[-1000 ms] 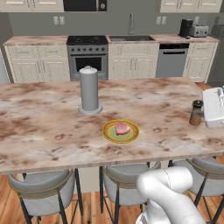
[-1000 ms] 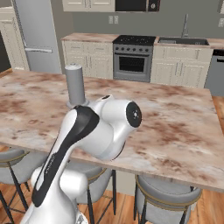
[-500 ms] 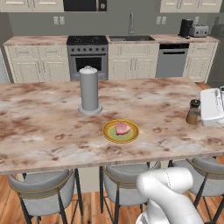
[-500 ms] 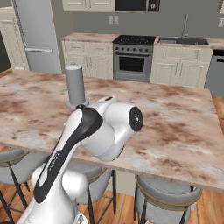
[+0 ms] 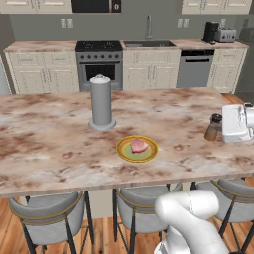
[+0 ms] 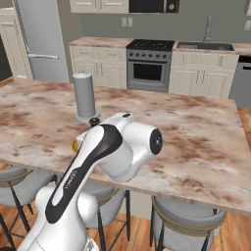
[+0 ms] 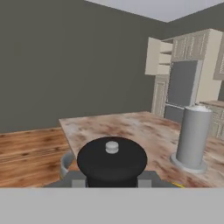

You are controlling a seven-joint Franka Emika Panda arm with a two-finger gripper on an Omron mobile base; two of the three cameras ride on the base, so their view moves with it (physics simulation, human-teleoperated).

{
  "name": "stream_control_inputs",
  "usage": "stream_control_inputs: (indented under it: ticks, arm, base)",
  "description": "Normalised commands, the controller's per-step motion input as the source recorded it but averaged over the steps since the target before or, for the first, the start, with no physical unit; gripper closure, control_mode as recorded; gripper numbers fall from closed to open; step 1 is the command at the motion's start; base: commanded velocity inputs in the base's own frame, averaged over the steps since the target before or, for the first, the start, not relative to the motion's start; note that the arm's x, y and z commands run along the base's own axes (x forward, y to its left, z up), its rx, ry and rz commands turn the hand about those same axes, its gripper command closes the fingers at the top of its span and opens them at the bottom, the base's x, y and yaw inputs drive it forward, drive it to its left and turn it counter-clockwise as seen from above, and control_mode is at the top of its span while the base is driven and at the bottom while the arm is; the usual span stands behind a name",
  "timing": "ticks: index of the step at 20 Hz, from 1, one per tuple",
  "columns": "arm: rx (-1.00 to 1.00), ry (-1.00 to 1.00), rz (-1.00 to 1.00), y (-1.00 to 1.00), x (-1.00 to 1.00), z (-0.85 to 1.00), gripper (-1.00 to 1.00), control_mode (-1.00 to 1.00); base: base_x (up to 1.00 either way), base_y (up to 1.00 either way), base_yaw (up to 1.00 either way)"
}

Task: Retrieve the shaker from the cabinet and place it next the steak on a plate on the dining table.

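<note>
The tan-brown shaker (image 5: 214,128) with its dark cap (image 7: 111,159) sits between the fingers of my gripper (image 5: 217,128), which is shut on it at the right end of the pink-brown marbled dining table (image 5: 49,149). I cannot tell whether its base touches the stone. The yellow-green plate (image 5: 137,149) with the pinkish steak (image 5: 139,145) lies well to the shaker's left, near the table's front edge. In the hand view the gripper (image 7: 112,177) frames the cap from both sides. A cream cabinet (image 7: 158,57) stands open in the far corner.
A tall grey cylinder (image 5: 101,101) with a knob top stands behind and left of the plate, also the grey cylinder (image 6: 84,97) in the right base view. Grey stools (image 5: 44,211) line the table's near side. The stove (image 5: 99,59) and counter run along the back wall.
The hand with the shaker has slid slightly left over the table's right end. The plate, steak and grey cylinder have not moved.
</note>
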Motion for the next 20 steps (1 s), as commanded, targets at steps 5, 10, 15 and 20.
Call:
stream_control_inputs:
  ticks: [5, 10, 15, 20]
  arm:
    - [0.04, 0.00, 0.00, 0.03, 0.26, -0.19, 1.00, -1.00]
    - [-0.01, 0.00, 0.00, 0.00, 0.27, -0.10, 1.00, -1.00]
    - [-0.03, 0.00, 0.00, 0.00, 0.36, -0.18, 1.00, -1.00]
    - [-0.05, 0.00, 0.00, 0.01, 0.43, -0.30, 1.00, -1.00]
  base:
    - [0.00, 0.00, 0.00]
    - [0.00, 0.00, 0.00]
    - [0.00, 0.00, 0.00]
    - [0.00, 0.00, 0.00]
